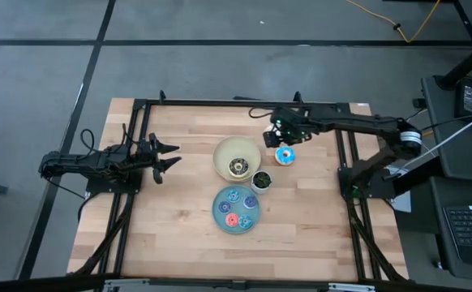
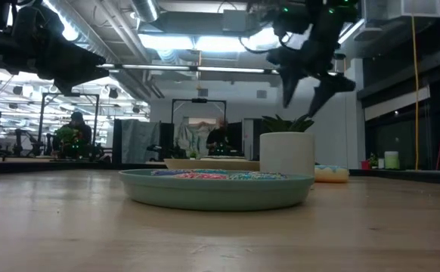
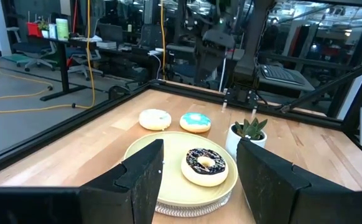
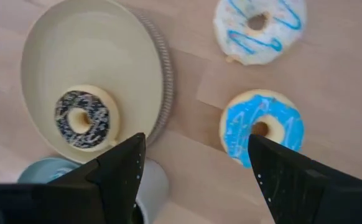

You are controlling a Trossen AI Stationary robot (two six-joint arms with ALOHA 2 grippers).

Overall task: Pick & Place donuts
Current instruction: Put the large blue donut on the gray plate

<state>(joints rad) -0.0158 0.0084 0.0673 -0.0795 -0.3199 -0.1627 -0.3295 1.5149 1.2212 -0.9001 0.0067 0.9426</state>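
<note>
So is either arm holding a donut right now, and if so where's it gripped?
Nothing is held. The right gripper hangs open above the blue-iced donut; the left gripper waits open at the table's left side.

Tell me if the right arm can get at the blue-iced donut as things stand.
Probably yes. The right end effector hangs open above the blue-iced donut, which lies alone on bare table, apart from the white-iced donut and the cream plate.

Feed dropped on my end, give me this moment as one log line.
right claw: open, above blue-iced donut | white-iced donut: on table | dark-iced donut: on cream plate | left claw: open, waiting
</note>
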